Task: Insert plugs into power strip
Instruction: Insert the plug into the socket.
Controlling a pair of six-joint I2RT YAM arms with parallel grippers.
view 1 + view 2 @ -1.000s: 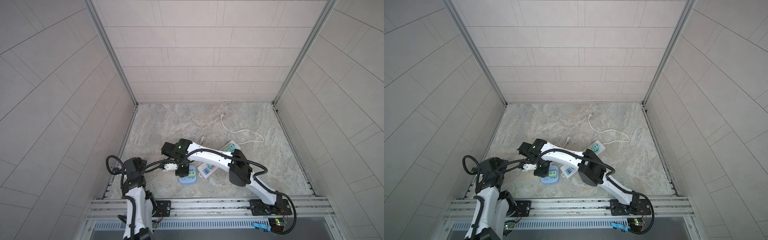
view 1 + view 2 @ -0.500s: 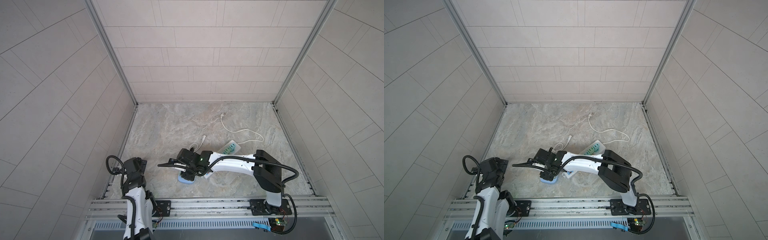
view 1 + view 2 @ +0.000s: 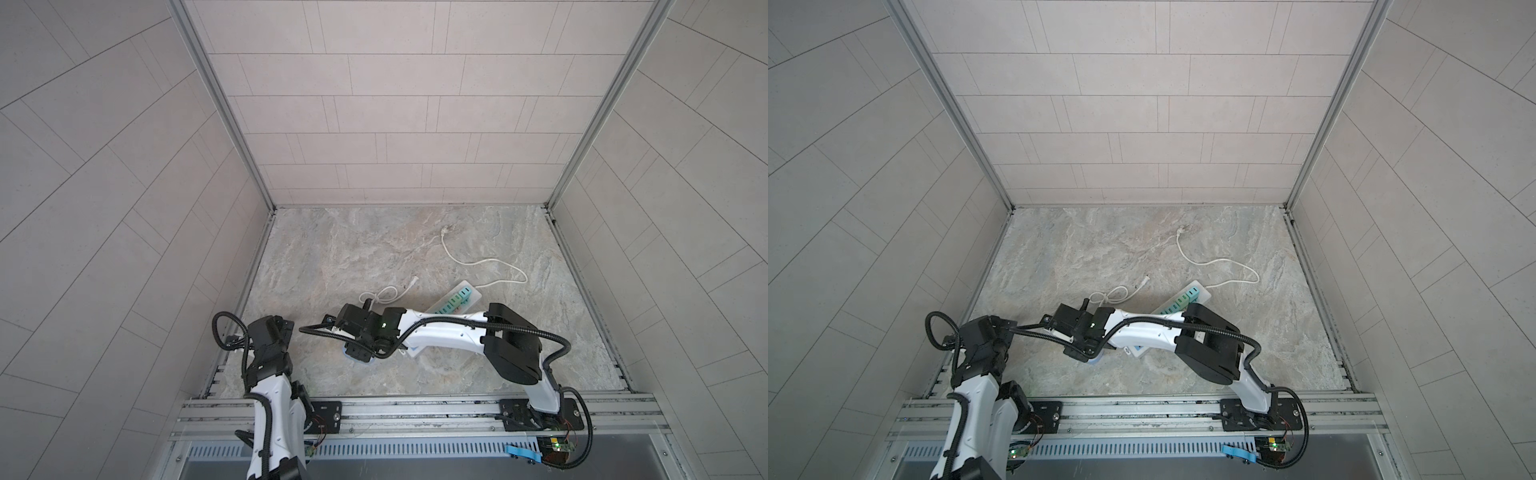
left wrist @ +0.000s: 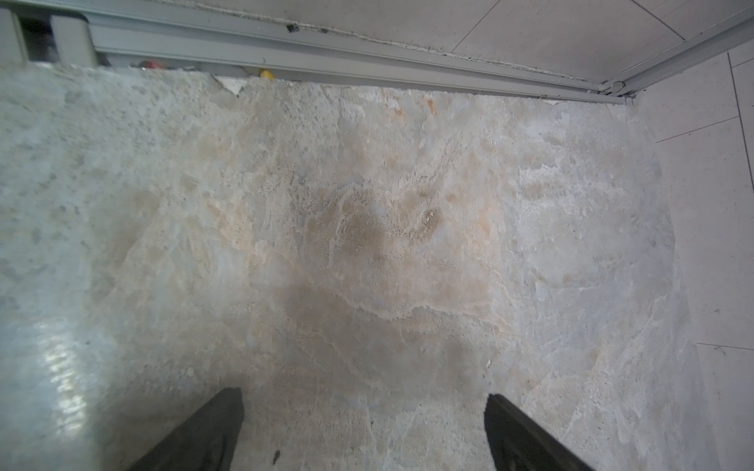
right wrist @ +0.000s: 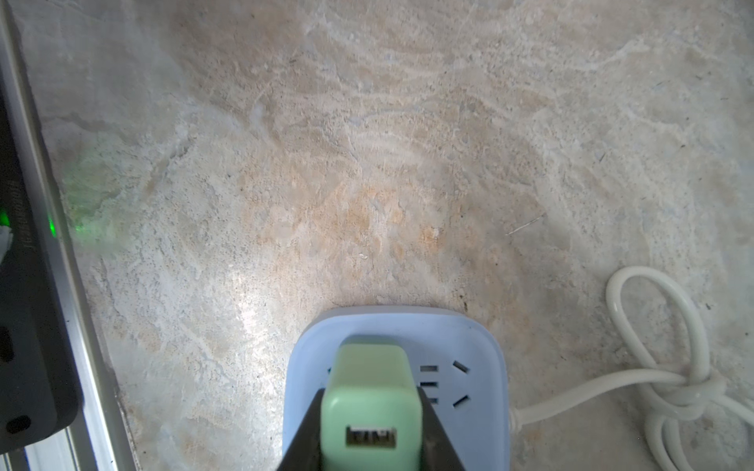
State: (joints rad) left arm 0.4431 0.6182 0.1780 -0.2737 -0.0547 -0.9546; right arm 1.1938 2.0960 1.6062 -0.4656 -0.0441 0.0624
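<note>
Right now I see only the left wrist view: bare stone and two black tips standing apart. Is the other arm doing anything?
Observer: Yes. The right jaws are shut on a green plug, held upright against a blue strip.
Operator: Is it pushed in?
Observer: I cannot tell, because its underside is hidden. Free sockets show beside it.
Operator: Any other plugs?
Observer: In both top views, teal plugs sit in a row in a long white strip farther back.
</note>
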